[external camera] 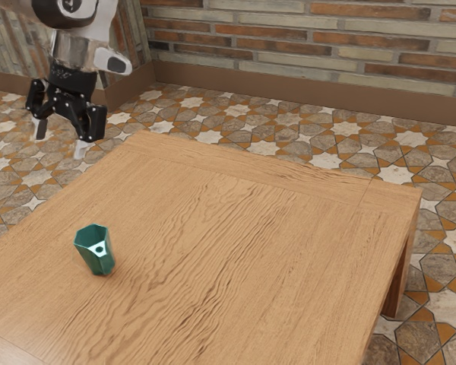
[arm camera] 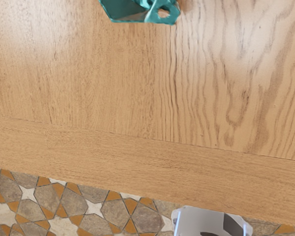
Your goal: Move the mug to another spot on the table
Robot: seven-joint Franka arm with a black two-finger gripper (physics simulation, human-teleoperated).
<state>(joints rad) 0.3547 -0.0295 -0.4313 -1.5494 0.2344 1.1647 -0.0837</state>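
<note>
A wooden table point(external camera: 251, 228) is shown before a brick wall, with a teal mug point(external camera: 95, 249) standing toward the exterior view's left, well below the raised gripper point(external camera: 61, 137), whose empty fingers are spread beyond the table's far edge.

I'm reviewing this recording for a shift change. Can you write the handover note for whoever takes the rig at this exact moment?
Gripper: jaws open, holding nothing, raised off the far corner of the table at the exterior view's left.
Mug: green, standing on the table near the exterior view's left edge, well apart from the gripper.
Done: nothing that shows; the mug is not grasped.
Left: bring the gripper down over the mug, close on it, lift it, set it on another spot of the table and let go.
</note>
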